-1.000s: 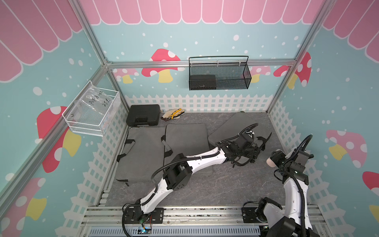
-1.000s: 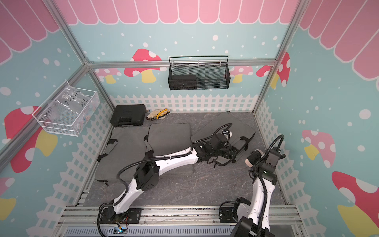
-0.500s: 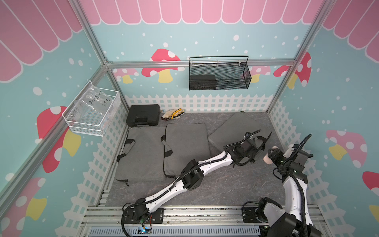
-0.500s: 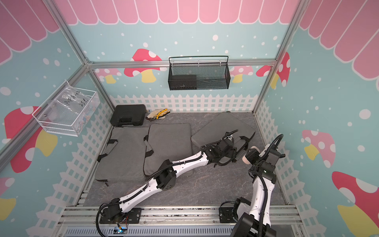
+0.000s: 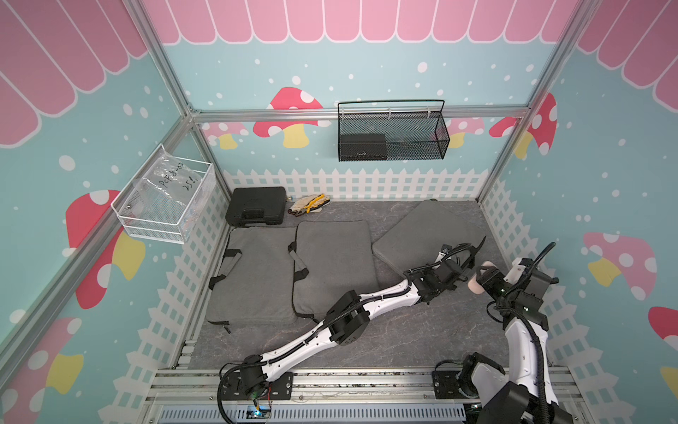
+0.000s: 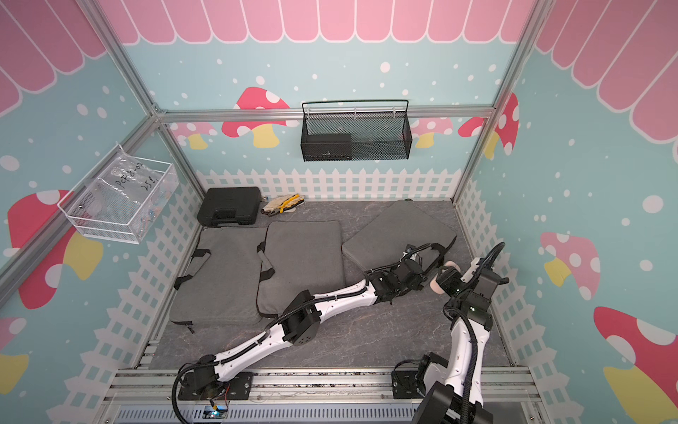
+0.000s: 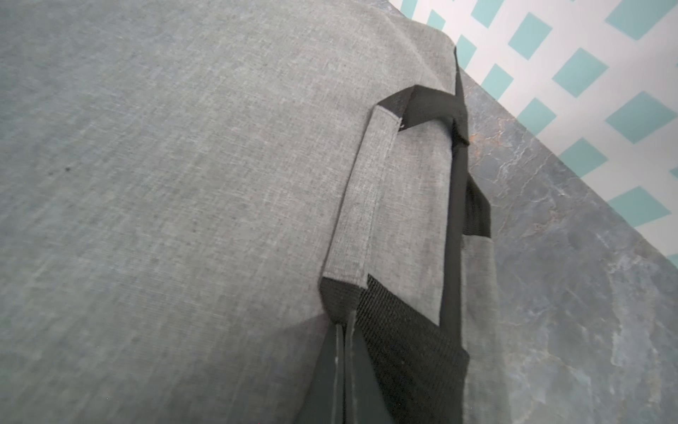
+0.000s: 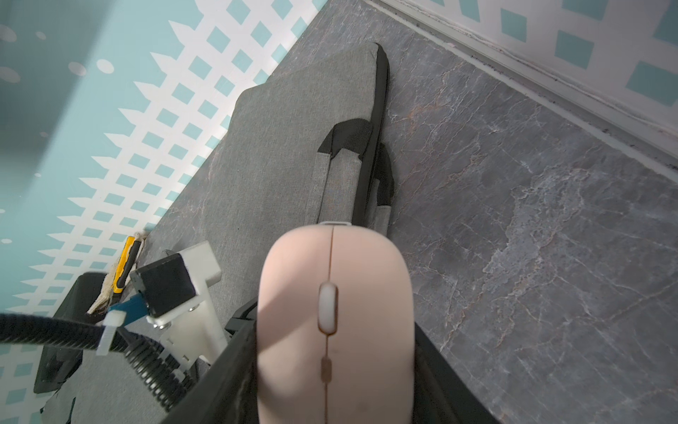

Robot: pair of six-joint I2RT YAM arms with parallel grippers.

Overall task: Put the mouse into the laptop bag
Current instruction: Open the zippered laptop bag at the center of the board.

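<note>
The left claw (image 7: 340, 332) is now pressing together on the handle (image 7: 367, 191) webbing, having just snapped shut, apparently readying to lift the mouth of the laptop bag (image 5: 425, 235). At its three o'clock, the right claw (image 5: 485, 279) is pinching the mouse (image 8: 334, 323) above the counter (image 5: 403, 330), outside the bag, long axis and nose aiming about ten o'clock toward it.

1. Both top views look steeply down from high in front, showing you the whole floor (image 5: 422, 330).
2. Your left wrist view sits close above the laptop bag (image 7: 183, 183).
3. Your right wrist view looks past the mouse (image 8: 293, 312) at the same bag.
</note>
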